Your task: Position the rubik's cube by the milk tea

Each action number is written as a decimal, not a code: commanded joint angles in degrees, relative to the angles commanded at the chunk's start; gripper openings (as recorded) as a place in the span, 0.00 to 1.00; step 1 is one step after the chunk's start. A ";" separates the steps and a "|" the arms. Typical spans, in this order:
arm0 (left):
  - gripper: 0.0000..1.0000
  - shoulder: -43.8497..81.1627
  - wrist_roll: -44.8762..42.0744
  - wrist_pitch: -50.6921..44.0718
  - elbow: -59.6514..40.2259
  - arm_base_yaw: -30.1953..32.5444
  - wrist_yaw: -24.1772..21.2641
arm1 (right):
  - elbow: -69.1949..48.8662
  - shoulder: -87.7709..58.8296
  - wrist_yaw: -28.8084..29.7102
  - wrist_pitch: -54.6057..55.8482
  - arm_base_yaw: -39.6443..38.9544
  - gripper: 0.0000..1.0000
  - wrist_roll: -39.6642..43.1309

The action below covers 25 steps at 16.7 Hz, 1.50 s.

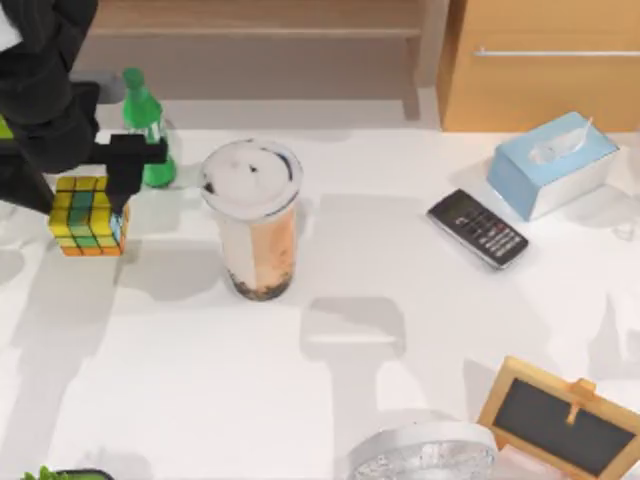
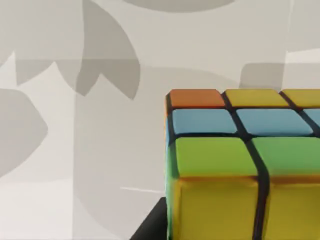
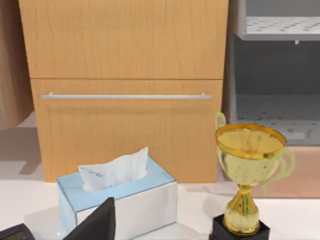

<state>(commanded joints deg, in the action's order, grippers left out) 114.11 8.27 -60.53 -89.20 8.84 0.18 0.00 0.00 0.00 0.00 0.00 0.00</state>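
On the white desk, the left hand sits at about nine o'clock from the centre, far out toward the left edge. Its black fingers pinch the rubik's cube from above, one finger against the cube's three-o'clock side. In the left wrist view the rubik's cube looms close, showing an orange and yellow row, a blue row, a green row, then a yellow face below, with a sliver of dark finger at its lower corner. Whether the cube touches the desk or hangs just above it cannot be told.

The milk tea stands upright near the middle of the desk, at three o'clock from the cube and apart from it, white lid on top and dark pearls at its base. A green bottle stands at one o'clock from the cube, just behind the hand.

Over on the right side lie a black phone and, at two o'clock from it, a blue tissue box. A small framed chalkboard rests at five o'clock, with a round white fan beside it at the near edge.

The right wrist view shows the tissue box, a gold trophy and a wooden cabinet behind them, plus one dark fingertip of the right hand; whether that hand is spread or pressed together cannot be told.
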 joint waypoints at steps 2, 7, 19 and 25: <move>0.00 0.36 0.11 0.44 0.69 0.39 -0.16 | 0.00 0.00 0.00 0.00 0.00 1.00 0.00; 0.00 2.46 0.28 0.92 3.10 1.36 -0.58 | 0.00 0.00 0.00 0.00 0.00 1.00 0.00; 0.60 2.46 0.28 0.92 3.10 1.36 -0.58 | 0.00 0.00 0.00 0.00 0.00 1.00 0.00; 1.00 2.46 0.28 0.92 3.10 1.36 -0.58 | 0.00 0.00 0.00 0.00 0.00 1.00 0.00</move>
<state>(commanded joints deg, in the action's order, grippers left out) 116.58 8.54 -59.61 -86.10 10.20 -0.40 0.00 0.00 0.00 0.00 0.00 0.00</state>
